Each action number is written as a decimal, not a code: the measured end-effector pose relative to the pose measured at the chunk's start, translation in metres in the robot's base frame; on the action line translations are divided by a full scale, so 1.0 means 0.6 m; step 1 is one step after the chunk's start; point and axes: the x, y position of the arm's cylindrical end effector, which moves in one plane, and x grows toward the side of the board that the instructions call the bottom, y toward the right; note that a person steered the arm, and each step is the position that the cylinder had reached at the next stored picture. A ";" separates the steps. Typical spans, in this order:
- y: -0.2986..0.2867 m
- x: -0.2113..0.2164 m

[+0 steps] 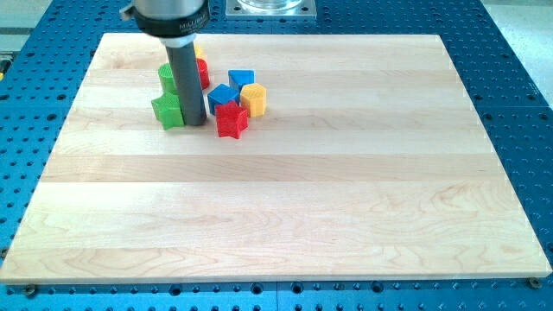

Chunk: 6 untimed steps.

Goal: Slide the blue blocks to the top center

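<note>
Seen left to right on a pale wooden board [276, 216] over a blue perforated table [34, 52]: green star block [168, 111] with a green cylinder [167, 78] just above it, both beside my tip [194, 121], a bare rod with nothing clamped, touching the star's right edge. Behind the rod, partly hidden, a red block [203, 72] and a yellow one [200, 52]. Right of the tip, two blue blocks [223, 95] [241, 79], clustered at upper left of centre, with a red star [231, 120] below and a yellow hexagonal block [254, 98] rightmost.
</note>
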 end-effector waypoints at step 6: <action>0.183 -0.210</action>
